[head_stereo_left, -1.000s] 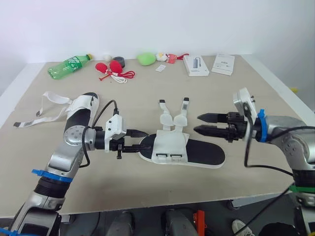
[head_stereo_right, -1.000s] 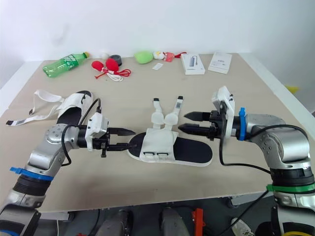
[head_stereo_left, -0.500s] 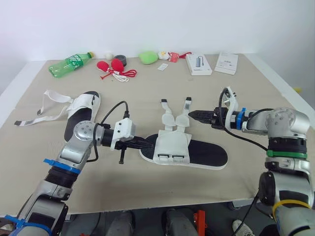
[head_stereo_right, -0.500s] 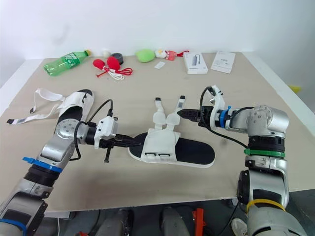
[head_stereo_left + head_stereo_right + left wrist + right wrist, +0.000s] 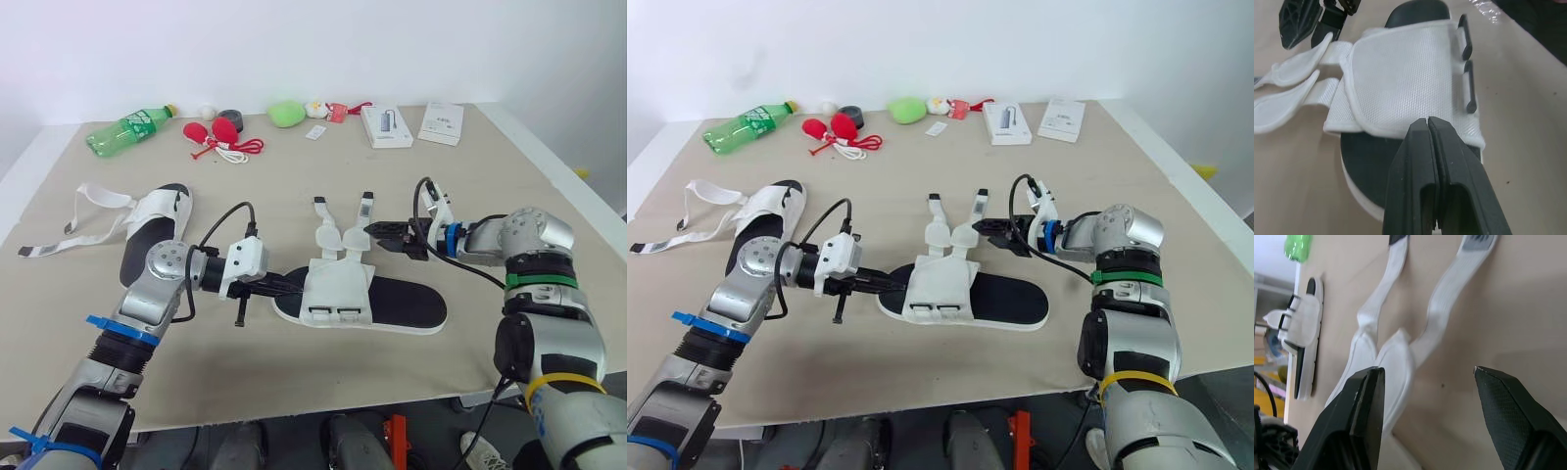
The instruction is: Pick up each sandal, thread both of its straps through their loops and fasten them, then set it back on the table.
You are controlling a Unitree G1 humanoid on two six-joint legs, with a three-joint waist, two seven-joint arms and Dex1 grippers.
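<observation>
A sandal with a black sole (image 5: pixel 416 305) and a white upper (image 5: pixel 338 291) lies flat mid-table. Its two loose straps (image 5: pixel 364 217) trail toward the far side, unthreaded. My left gripper (image 5: pixel 285 289) is shut, its tips resting at the sandal's toe end against the edge of the upper (image 5: pixel 1400 78). My right gripper (image 5: pixel 380 237) is open and hovers just right of the straps (image 5: pixel 1400 350), close to where they leave the upper. A second sandal (image 5: pixel 157 227) lies at the left with its long white straps (image 5: pixel 90 204) spread on the table.
Along the far edge are a green bottle (image 5: pixel 127 129), red toys with a cord (image 5: pixel 221 134), a black roll (image 5: pixel 232 117), a green lump (image 5: pixel 286 115) and two white boxes (image 5: pixel 385 125) (image 5: pixel 442 122). The table's right edge (image 5: pixel 563 181) runs close behind my right arm.
My left gripper has shut and slid up to the sandal's toe. My right gripper has moved left and away from me, from beside the sole to the straps. The camera has shifted slightly.
</observation>
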